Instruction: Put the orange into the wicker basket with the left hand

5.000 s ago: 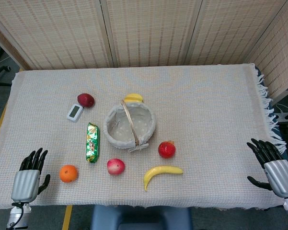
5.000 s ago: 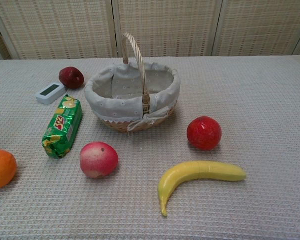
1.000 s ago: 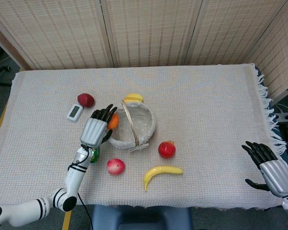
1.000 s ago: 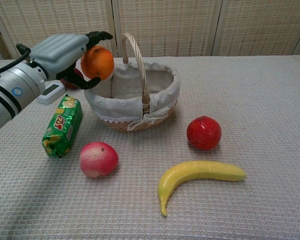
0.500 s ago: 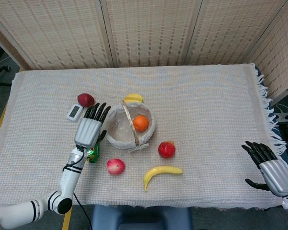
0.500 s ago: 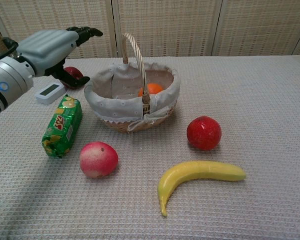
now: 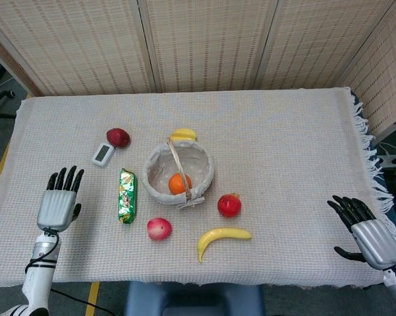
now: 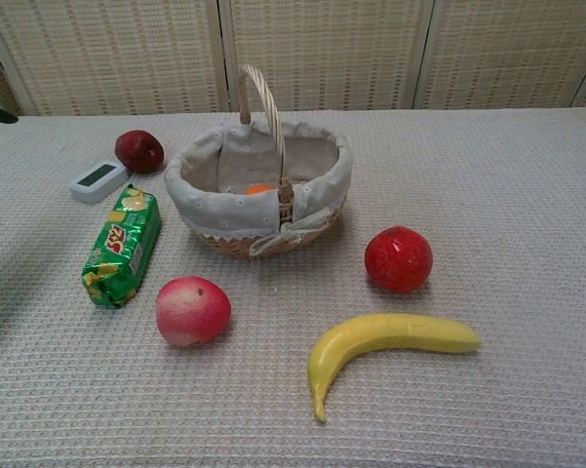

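The orange (image 7: 178, 184) lies inside the wicker basket (image 7: 159, 160), near its front wall; the chest view shows only a sliver of the orange (image 8: 258, 189) over the cloth-lined rim of the basket (image 8: 322, 190). My left hand (image 7: 59, 201) hovers at the table's left side, far from the basket, fingers spread and holding nothing. At the far right edge my right hand (image 7: 366, 230) stays open and empty. In the chest view only a dark fingertip of the left hand shows at the left border.
Around the basket lie a green snack packet (image 7: 126, 195), a pink apple (image 7: 159, 228), a banana (image 7: 221, 238), a red pomegranate (image 7: 228, 205), a dark red fruit (image 7: 118, 137), a white timer (image 7: 103, 154) and a yellow fruit (image 7: 183, 134) behind it.
The left hand let the orange go into the basket and drew back left toward the table's edge. The orange rolled from the basket's right side to its front. The right hand barely moved.
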You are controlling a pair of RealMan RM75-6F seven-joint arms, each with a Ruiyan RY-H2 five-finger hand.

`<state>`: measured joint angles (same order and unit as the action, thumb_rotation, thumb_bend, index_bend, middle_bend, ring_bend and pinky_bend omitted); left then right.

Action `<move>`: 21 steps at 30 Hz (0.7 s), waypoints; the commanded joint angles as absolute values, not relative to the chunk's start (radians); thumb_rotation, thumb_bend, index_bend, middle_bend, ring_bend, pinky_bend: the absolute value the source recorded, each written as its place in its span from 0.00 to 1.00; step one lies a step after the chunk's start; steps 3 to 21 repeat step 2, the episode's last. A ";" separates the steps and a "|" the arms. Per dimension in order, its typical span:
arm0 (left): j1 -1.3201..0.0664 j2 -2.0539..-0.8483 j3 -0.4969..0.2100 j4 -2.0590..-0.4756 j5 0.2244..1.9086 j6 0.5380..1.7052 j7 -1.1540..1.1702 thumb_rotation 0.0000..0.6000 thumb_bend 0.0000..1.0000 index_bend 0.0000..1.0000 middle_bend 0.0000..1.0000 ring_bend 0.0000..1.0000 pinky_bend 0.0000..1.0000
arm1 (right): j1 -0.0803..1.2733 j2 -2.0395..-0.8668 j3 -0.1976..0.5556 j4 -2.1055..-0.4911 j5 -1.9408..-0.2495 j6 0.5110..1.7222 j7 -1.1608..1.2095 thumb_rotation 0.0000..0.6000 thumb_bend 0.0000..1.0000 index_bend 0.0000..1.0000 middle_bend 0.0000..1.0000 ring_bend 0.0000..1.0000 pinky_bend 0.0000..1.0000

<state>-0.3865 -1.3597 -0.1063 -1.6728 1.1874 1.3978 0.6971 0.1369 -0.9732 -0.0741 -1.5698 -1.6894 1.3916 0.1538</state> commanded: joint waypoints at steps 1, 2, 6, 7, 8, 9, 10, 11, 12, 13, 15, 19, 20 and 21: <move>-0.339 -1.335 -0.063 -1.674 1.240 1.442 0.627 1.00 0.33 0.00 0.00 0.00 0.12 | 0.136 -0.974 -0.075 -1.571 -1.688 1.391 0.153 1.00 0.03 0.00 0.00 0.00 0.07; -0.331 -1.335 -0.058 -1.671 1.248 1.449 0.617 1.00 0.33 0.00 0.00 0.00 0.12 | 0.137 -0.973 -0.075 -1.571 -1.688 1.390 0.152 1.00 0.03 0.00 0.00 0.00 0.07; -0.331 -1.335 -0.058 -1.671 1.248 1.449 0.617 1.00 0.33 0.00 0.00 0.00 0.12 | 0.137 -0.973 -0.075 -1.571 -1.688 1.390 0.152 1.00 0.03 0.00 0.00 0.00 0.07; -0.331 -1.335 -0.058 -1.671 1.248 1.449 0.617 1.00 0.33 0.00 0.00 0.00 0.12 | 0.137 -0.973 -0.075 -1.571 -1.688 1.390 0.152 1.00 0.03 0.00 0.00 0.00 0.07; -0.331 -1.335 -0.058 -1.671 1.248 1.449 0.617 1.00 0.33 0.00 0.00 0.00 0.12 | 0.137 -0.973 -0.075 -1.571 -1.688 1.390 0.152 1.00 0.03 0.00 0.00 0.00 0.07; -0.331 -1.335 -0.058 -1.671 1.248 1.449 0.617 1.00 0.33 0.00 0.00 0.00 0.12 | 0.137 -0.973 -0.075 -1.571 -1.688 1.390 0.152 1.00 0.03 0.00 0.00 0.00 0.07; -0.331 -1.335 -0.058 -1.671 1.248 1.449 0.617 1.00 0.33 0.00 0.00 0.00 0.12 | 0.137 -0.973 -0.075 -1.571 -1.688 1.390 0.152 1.00 0.03 0.00 0.00 0.00 0.07; -0.331 -1.335 -0.058 -1.671 1.248 1.449 0.617 1.00 0.33 0.00 0.00 0.00 0.12 | 0.137 -0.973 -0.075 -1.571 -1.688 1.390 0.152 1.00 0.03 0.00 0.00 0.00 0.07; -0.331 -1.335 -0.058 -1.671 1.248 1.449 0.617 1.00 0.33 0.00 0.00 0.00 0.12 | 0.137 -0.973 -0.075 -1.571 -1.688 1.390 0.152 1.00 0.03 0.00 0.00 0.00 0.07; -0.331 -1.335 -0.058 -1.671 1.248 1.449 0.617 1.00 0.33 0.00 0.00 0.00 0.12 | 0.137 -0.973 -0.075 -1.571 -1.688 1.390 0.152 1.00 0.03 0.00 0.00 0.00 0.07; -0.331 -1.335 -0.058 -1.671 1.248 1.449 0.617 1.00 0.33 0.00 0.00 0.00 0.12 | 0.137 -0.973 -0.075 -1.571 -1.688 1.390 0.152 1.00 0.03 0.00 0.00 0.00 0.07; -0.331 -1.335 -0.058 -1.671 1.248 1.449 0.617 1.00 0.33 0.00 0.00 0.00 0.12 | 0.137 -0.973 -0.075 -1.571 -1.688 1.390 0.152 1.00 0.03 0.00 0.00 0.00 0.07; -0.331 -1.335 -0.058 -1.671 1.248 1.449 0.617 1.00 0.33 0.00 0.00 0.00 0.12 | 0.137 -0.973 -0.075 -1.571 -1.688 1.390 0.152 1.00 0.03 0.00 0.00 0.00 0.07; -0.331 -1.335 -0.058 -1.671 1.248 1.449 0.617 1.00 0.33 0.00 0.00 0.00 0.12 | 0.137 -0.973 -0.075 -1.571 -1.688 1.390 0.152 1.00 0.03 0.00 0.00 0.00 0.07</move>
